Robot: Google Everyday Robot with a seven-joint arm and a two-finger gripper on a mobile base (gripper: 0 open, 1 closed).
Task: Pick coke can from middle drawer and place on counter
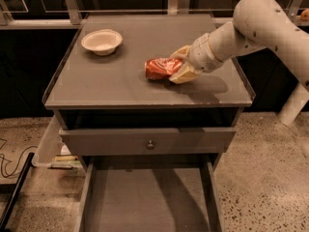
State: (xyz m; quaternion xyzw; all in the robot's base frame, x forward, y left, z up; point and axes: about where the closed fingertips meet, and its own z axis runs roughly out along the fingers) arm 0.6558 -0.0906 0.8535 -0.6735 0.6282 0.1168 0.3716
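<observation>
Nearest, we see the drawer (145, 204) pulled out, with a closed front (111, 141) above it. At the counter (111, 83) the can (158, 68) is on its side, resting there or a hair above, we cannot tell which. The gripper (175, 66) is letting go of the can's right end, reaching in from the right. The bowl (101, 41) sits far left, well apart.

My gripper (175, 66) over right half of counter (116, 86), letting go of coke can (158, 67). Can's right end buried between fingers (183, 74). Lettering on can unreadable (just pale smears). Can resting on counter or a hair above: cannot tell. Bottom edge cuts off middle drawer (145, 197), front end unseen. My arm (260, 23) runs out past right edge.
</observation>
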